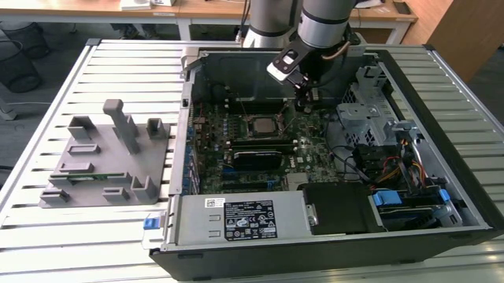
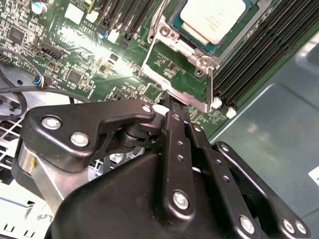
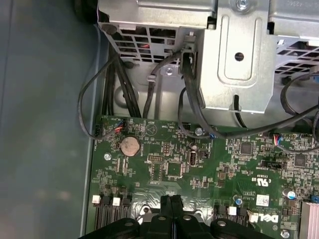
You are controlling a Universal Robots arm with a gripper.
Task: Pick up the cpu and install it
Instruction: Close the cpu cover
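The cpu (image 1: 262,125) is a small square chip with a silver-grey top, lying flat in its socket on the green motherboard (image 1: 211,127) inside the open computer case. In the second wrist view the cpu (image 2: 213,18) sits just beyond a metal socket frame (image 2: 175,74). My gripper (image 1: 304,104) hangs low over the board, to the exterior view's right of the cpu. In both wrist views its black fingers (image 2: 172,107) are pressed together with nothing between them, and the gripper's tip (image 3: 172,200) is close above the board, near the edge of the socket frame.
A grey holder block (image 1: 102,159) with a green memory stick (image 1: 87,175) stands on the slatted table at the exterior view's left. Inside the case are a metal drive cage (image 3: 234,55), loose black cables (image 3: 114,74), a power supply (image 1: 236,218) and memory slots (image 2: 259,55).
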